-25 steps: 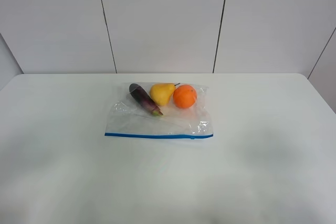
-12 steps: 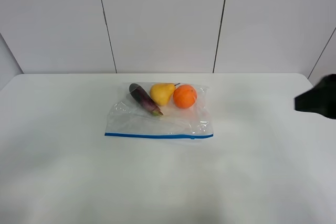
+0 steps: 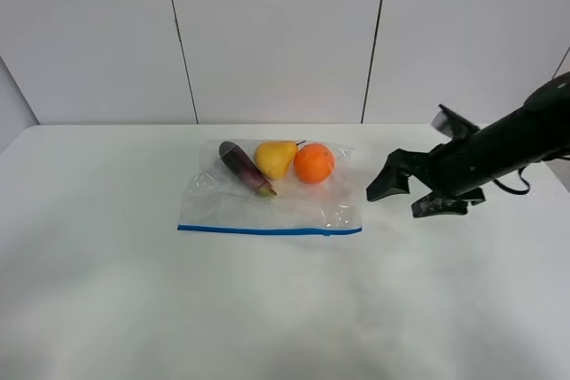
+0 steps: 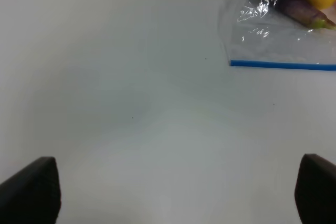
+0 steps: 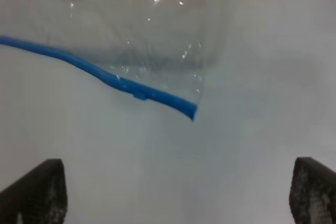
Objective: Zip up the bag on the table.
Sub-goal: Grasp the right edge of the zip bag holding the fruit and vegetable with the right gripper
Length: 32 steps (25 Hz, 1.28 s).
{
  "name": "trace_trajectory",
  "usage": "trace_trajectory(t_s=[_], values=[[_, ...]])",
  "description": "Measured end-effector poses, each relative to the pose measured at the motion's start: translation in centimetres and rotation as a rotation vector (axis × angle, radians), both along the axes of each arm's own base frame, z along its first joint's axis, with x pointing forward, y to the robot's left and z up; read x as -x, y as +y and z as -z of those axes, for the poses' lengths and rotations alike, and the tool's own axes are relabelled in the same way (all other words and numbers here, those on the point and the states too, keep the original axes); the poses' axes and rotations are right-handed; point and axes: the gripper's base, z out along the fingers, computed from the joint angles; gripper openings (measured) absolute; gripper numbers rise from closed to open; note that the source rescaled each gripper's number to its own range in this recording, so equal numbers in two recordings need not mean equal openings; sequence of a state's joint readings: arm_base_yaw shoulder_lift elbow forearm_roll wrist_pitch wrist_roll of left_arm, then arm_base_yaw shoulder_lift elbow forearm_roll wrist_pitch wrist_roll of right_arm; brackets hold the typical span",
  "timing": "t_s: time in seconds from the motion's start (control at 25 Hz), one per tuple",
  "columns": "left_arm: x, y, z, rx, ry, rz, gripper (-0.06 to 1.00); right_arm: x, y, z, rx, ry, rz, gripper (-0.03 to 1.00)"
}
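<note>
Exterior high view showed the bag (image 3: pixel 267 206) flat on the worktop (image 3: pixel 107 291), blue strip (image 3: pixel 267 230) nearest the robot. Right jaws hung spread wide near the strip's right end, likely lined up for the slider (image 5: pixel 139 96) there; left jaws, also spread, hung well apart.

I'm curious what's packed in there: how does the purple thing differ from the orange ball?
The eggplant is long, dark purple and lies slanted; the orange is round and bright. The eggplant is leftmost in the high view, the orange rightmost, a pear between. Both lie inside the bag.
</note>
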<state>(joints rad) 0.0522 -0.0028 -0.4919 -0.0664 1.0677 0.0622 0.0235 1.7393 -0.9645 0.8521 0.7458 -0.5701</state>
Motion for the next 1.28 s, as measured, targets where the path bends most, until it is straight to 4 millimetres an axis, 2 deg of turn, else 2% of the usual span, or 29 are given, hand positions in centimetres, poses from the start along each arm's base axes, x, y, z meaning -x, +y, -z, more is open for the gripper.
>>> trace_trajectory(t_s=[0.12,0.28,0.4,0.52,0.72,0.92,1.12,1.28], values=[[0.0,0.0,0.0,0.000,0.000,0.000,1.00,-1.9,0.6,2.9,-0.065,0.067,-0.013,0.91],[0.0,0.0,0.0,0.000,0.000,0.000,1.00,-3.5,1.3,5.0,-0.166,0.115,-0.018,0.86],[0.0,0.0,0.0,0.000,0.000,0.000,1.00,-3.9,1.6,6.4,-0.218,0.146,-0.007,0.84],[0.0,0.0,0.0,0.000,0.000,0.000,1.00,-3.8,1.8,7.3,-0.240,0.170,-0.020,0.84],[0.0,0.0,0.0,0.000,0.000,0.000,1.00,-3.8,1.9,7.4,-0.244,0.159,-0.046,0.83],[0.0,0.0,0.0,0.000,0.000,0.000,1.00,-3.7,2.0,8.5,-0.258,0.185,-0.052,0.81],[0.0,0.0,0.0,0.000,0.000,0.000,1.00,-3.7,2.1,8.7,-0.278,0.193,-0.061,0.67],[0.0,0.0,0.0,0.000,0.000,0.000,1.00,-3.7,2.1,8.7,-0.280,0.191,-0.058,0.46]])
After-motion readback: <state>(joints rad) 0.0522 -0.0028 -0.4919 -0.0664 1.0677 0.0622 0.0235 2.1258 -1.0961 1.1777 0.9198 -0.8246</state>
